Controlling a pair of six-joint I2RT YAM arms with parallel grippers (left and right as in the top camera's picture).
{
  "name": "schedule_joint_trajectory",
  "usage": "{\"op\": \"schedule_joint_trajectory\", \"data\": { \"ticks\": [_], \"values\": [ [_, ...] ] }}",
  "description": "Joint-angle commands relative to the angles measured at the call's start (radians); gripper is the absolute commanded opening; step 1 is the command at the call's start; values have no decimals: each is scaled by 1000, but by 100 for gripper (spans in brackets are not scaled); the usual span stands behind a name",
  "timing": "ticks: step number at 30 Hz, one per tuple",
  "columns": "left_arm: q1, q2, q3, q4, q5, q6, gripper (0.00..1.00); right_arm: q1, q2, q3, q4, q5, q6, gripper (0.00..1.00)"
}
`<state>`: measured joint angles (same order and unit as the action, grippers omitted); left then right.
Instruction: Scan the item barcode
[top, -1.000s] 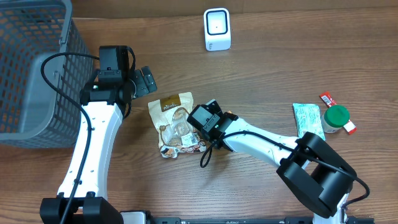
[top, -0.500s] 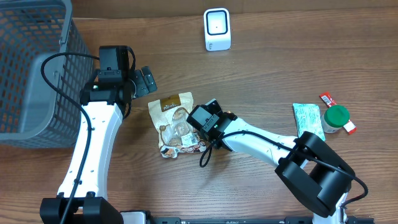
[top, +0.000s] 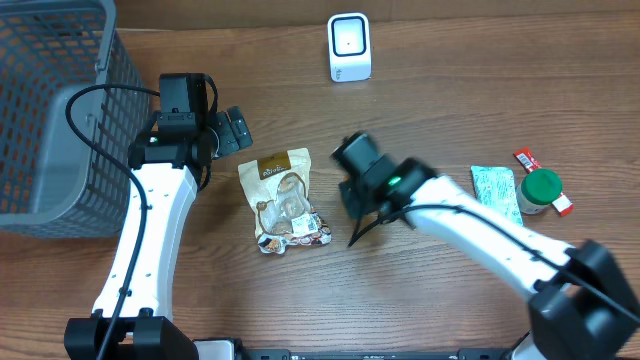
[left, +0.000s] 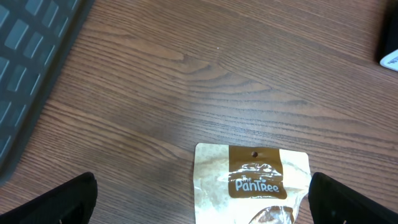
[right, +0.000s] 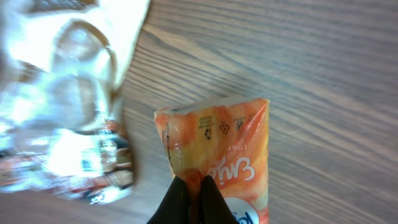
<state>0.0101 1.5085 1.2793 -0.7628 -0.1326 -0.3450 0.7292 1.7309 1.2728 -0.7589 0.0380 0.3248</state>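
Orange packet (right: 217, 149) sits in my right gripper (right: 191, 182) in the right wrist view. The fingers are pressed together on its near edge, and the PanTree pouch (right: 68, 93) lies just to the left on the wooden table (right: 311, 62). Pinching one edge leaves the printed faces free for a reader, I'd judge.

Overhead, the right arm hides the packet. The white scanner (top: 349, 47) stands well apart, at the table's far side.

In the left wrist view, my left gripper (left: 200, 186) is spread wide and holds nothing, parked above the pouch's top edge, out of the way.
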Motion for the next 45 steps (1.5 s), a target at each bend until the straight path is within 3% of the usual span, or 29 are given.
{"op": "schedule_joint_trajectory", "data": {
  "ticks": [1, 8, 15, 19, 30, 45],
  "values": [
    [3, 8, 10, 4, -12, -7, 100, -135, -12, -2, 11, -392, 24, 4],
    [3, 8, 10, 4, -12, -7, 100, -342, -5, -93, 60, -662, 24, 4],
    [3, 8, 10, 4, -12, -7, 99, -424, -2, -296, 397, -917, 51, 4],
    [3, 8, 10, 4, -12, -7, 100, -421, -2, -381, 524, -882, 96, 4],
    [3, 8, 10, 4, -12, -7, 100, -421, -1, -470, 620, -756, 98, 4],
    [3, 8, 10, 4, -12, -7, 100, -421, -1, -483, 635, -755, 97, 4]
  ]
}}
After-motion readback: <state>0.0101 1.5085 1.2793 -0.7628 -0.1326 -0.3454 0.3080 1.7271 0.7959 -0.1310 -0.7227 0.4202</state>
